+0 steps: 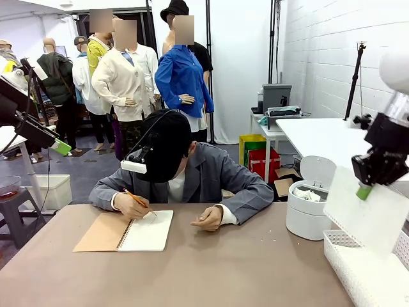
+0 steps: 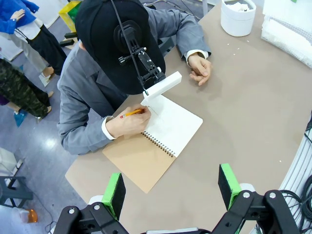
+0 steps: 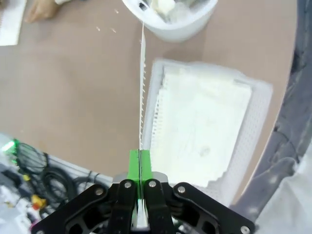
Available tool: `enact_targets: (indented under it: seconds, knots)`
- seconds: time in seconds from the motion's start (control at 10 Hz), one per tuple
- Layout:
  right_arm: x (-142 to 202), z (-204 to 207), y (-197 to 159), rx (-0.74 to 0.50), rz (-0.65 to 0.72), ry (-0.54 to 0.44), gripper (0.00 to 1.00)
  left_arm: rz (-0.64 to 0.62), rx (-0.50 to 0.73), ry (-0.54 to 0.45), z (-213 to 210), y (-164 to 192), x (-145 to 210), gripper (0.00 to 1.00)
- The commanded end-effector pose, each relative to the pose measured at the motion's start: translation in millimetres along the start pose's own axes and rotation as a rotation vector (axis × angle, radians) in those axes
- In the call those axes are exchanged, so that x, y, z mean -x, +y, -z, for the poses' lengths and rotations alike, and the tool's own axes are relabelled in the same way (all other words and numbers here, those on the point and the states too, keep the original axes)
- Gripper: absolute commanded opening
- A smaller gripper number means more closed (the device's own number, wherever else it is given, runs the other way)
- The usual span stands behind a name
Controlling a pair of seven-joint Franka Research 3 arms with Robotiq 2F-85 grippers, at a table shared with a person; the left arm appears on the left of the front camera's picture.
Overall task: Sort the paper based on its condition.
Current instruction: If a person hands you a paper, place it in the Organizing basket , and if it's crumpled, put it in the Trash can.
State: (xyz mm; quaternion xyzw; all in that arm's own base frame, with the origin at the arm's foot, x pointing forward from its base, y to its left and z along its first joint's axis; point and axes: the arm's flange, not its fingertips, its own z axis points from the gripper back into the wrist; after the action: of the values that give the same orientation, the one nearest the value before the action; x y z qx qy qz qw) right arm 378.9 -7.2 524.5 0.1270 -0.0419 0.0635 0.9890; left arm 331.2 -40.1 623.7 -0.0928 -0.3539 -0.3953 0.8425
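Observation:
My right gripper (image 1: 365, 190) is shut on the top edge of a flat white sheet of paper (image 1: 367, 220), which hangs above the white lattice basket (image 1: 348, 256). In the right wrist view the gripper (image 3: 140, 163) pinches that sheet (image 3: 141, 83) edge-on, over the basket's near rim (image 3: 151, 105). Flat sheets (image 3: 204, 126) lie in the basket. Crumpled paper (image 1: 308, 194) fills the round white bin (image 1: 305, 220). High at the left, away from the paper, my left gripper (image 1: 59, 144) stands open, its fingers (image 2: 115, 192) wide apart over the table edge.
A person at the far side writes with a pencil in a spiral notebook (image 1: 137, 231) with a tan cover; one hand (image 1: 208, 219) rests on the table. The bin's lid (image 1: 317, 171) stands open. Cables (image 3: 29, 180) lie beside the table edge.

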Motion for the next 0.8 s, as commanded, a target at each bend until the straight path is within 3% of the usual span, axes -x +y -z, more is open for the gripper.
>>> enact_targets:
  seconds: [0.0,0.7]
  knots:
    - [21,8,-16,-0.042,0.095,-0.008,0.0,-0.002,-0.002,-0.006,0,2,0,1.0]
    - [60,70,-25,-0.123,0.206,0.085,0.0,-0.002,-0.002,-0.006,0,2,0,1.0]
